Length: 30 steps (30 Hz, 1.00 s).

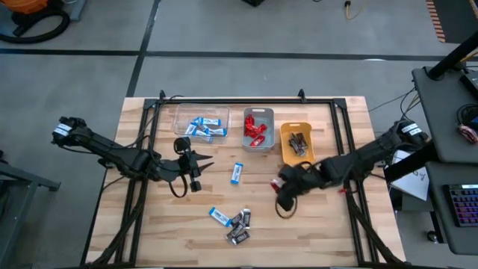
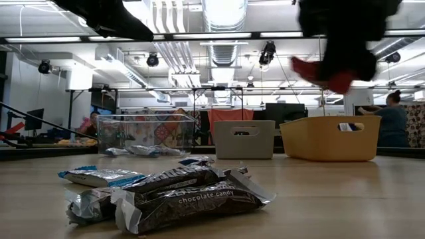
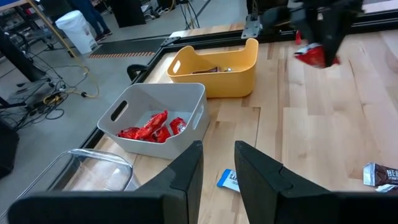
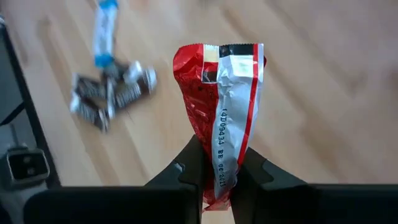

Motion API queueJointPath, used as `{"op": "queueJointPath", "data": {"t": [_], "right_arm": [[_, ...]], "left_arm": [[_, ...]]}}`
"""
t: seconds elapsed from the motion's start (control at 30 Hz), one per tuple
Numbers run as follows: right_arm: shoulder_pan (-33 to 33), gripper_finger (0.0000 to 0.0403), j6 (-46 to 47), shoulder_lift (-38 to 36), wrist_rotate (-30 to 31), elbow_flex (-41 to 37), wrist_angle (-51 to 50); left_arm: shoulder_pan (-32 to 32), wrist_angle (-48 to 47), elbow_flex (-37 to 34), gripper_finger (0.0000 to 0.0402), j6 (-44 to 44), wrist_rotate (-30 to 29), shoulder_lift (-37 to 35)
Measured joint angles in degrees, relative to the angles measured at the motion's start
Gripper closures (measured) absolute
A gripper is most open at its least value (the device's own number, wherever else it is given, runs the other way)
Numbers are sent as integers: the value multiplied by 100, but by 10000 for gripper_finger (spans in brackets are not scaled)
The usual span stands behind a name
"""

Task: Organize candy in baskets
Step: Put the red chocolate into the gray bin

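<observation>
Red candy (image 4: 221,118) is pinched between the fingers of the right gripper (image 4: 219,165), which are closed tight on the wrapper's lower end so that its long axis runs straight out ahead of the fingertips, the free end pointing away from the wrist. In the low view the piece hangs well above the table. Seen from above, the right gripper (image 1: 286,184) hovers just short of the yellow basket (image 1: 296,142), and the grey basket (image 1: 258,128), which already holds red pieces, lies beyond it and off to one side, between the yellow one and the clear basket (image 1: 200,124). By my reading, the coming move depends on this: the grey basket is a short diagonal reach ahead of the right gripper, past the corner of the yellow one. The left gripper (image 1: 196,166) waits with its fingers a little apart and empty, with a blue bar (image 1: 237,173) just ahead of it. A heap of brown bars (image 1: 238,226) with another blue bar (image 1: 219,217) lies on the table (image 1: 328,232), back from both grippers.
</observation>
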Motion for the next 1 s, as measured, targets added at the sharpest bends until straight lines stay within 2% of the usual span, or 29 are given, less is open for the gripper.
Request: {"op": "queueJointPath", "data": {"t": [0.37, 0.57, 0.7, 1.0], "right_arm": [[-1585, 364, -3350, 23, 110, -11, 1783], [-2146, 359, -4873, 23, 92, -206, 3027], [-2469, 357, -5374, 23, 108, -437, 3570], [-3233, 361, -5279, 27, 130, -905, 3563]], "left_arm": [[0, -1, 0, 325, -86, 0, 0], [0, -1, -2, 325, -214, 0, 0], [0, -1, -1, 325, -299, 0, 0], [0, -1, 0, 325, -386, 0, 0]]}}
